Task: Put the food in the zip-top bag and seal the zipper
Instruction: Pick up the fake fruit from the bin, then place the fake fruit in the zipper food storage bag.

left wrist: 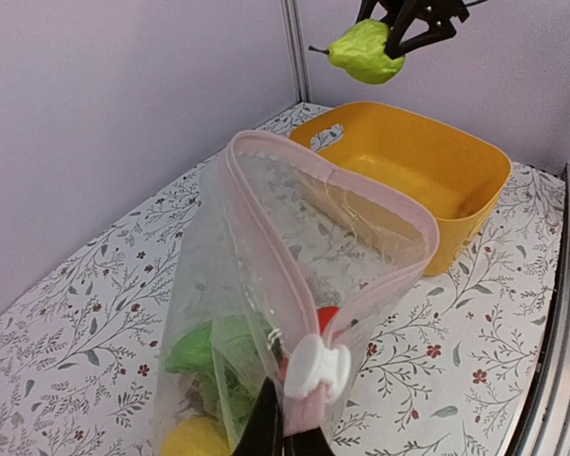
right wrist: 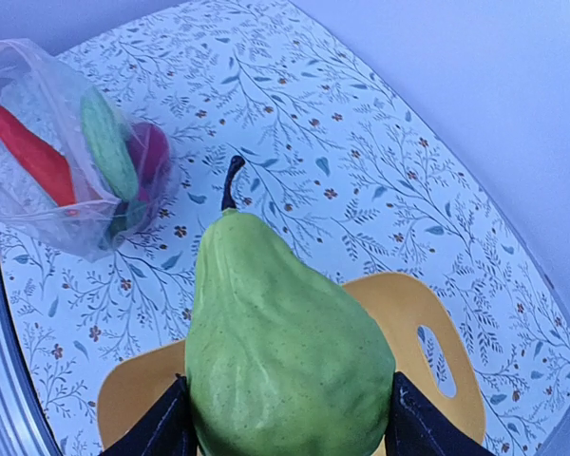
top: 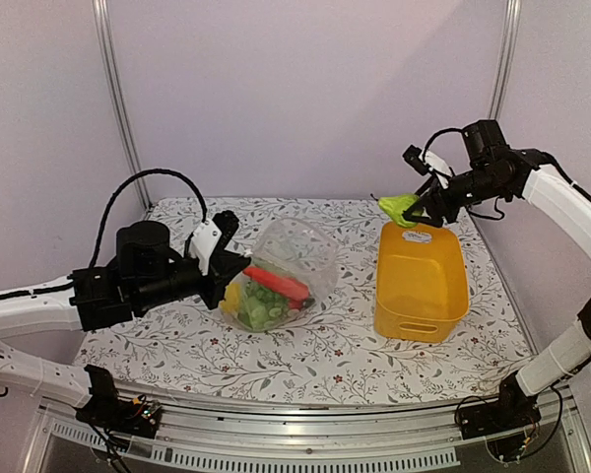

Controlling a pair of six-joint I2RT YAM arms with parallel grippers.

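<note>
The clear zip-top bag [top: 281,271] stands near the table's middle, mouth open toward the right, with a red-orange carrot [top: 276,282], green pieces [top: 259,307] and a yellow piece [top: 232,297] inside. My left gripper [top: 220,268] is shut on the bag's pink mouth edge [left wrist: 309,408] beside the white zipper slider [left wrist: 315,366]. My right gripper [top: 421,210] is shut on the green pear [top: 398,206] and holds it in the air over the far end of the yellow basket; the pear [right wrist: 285,342] fills the right wrist view between the dark fingers [right wrist: 157,432].
The yellow basket [top: 420,281] sits right of the bag, nothing visible inside it. It shows behind the bag in the left wrist view [left wrist: 427,180]. The floral cloth [top: 325,365] covers the table. A metal rail [top: 276,448] runs along the near edge.
</note>
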